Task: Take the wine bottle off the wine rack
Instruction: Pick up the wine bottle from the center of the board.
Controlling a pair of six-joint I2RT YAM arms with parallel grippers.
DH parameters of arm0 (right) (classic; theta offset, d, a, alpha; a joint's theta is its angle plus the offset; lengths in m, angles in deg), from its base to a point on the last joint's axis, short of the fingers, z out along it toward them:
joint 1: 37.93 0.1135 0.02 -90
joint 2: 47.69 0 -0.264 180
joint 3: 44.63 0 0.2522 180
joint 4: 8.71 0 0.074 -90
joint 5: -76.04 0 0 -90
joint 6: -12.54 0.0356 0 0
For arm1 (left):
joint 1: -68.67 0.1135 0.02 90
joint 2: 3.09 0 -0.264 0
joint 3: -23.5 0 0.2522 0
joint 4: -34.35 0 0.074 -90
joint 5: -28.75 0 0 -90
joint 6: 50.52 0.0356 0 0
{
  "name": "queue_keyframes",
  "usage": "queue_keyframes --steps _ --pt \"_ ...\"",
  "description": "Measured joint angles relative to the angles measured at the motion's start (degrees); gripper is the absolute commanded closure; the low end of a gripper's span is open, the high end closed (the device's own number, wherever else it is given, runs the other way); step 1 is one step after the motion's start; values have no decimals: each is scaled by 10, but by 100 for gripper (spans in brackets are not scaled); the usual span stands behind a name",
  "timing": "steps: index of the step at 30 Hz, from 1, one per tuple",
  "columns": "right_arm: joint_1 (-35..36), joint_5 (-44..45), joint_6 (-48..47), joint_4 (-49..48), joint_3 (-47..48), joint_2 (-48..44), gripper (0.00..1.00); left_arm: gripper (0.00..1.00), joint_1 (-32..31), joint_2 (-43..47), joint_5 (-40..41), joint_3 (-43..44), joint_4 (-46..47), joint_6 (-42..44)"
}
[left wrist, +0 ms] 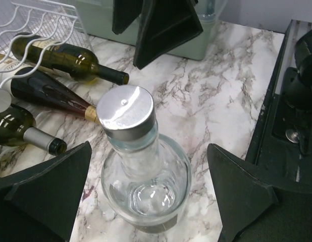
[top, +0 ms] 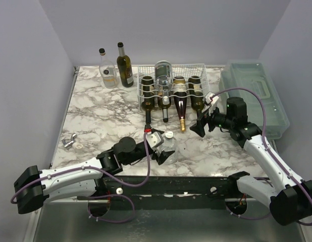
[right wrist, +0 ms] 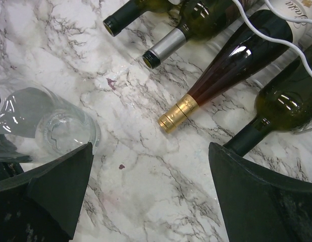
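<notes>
Silver-capped clear glass bottle [left wrist: 141,171] on veined marble table [top: 105,116], left gripper [left wrist: 148,150] splayed around it, right gripper [right wrist: 151,146] splayed empty near white wire rack [top: 195,68]

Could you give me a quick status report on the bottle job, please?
Left gripper open, straddling upright clear bottle on table. Right gripper open, empty, by neck of rightmost green bottle. Wine rack loaded, five bottles. Nothing blocking.

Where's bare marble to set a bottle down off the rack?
Widest patch: left of the white wire rack, in front of the upright dark glass bottle. Another between the capped clear bottle and right arm. Crowded: bottle necks before the rack.
</notes>
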Motion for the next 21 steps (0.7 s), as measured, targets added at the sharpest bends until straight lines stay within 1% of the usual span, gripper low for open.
queue_keyframes --steps 2,7,9,12,21 --pt "0 0 0 0 -1 0 1 8 0 -15 11 -1 26 2" --pt "0 1 0 0 -1 1 1 22 0 -43 30 -12 103 1" --pt "0 2 -1 0 -1 1 1 25 0 -55 33 -12 120 -1" --pt "0 2 -4 0 -1 1 1 28 0 -71 36 -13 141 -6" --pt "0 9 -4 0 -1 1 1 32 0 -87 45 -16 170 -11"
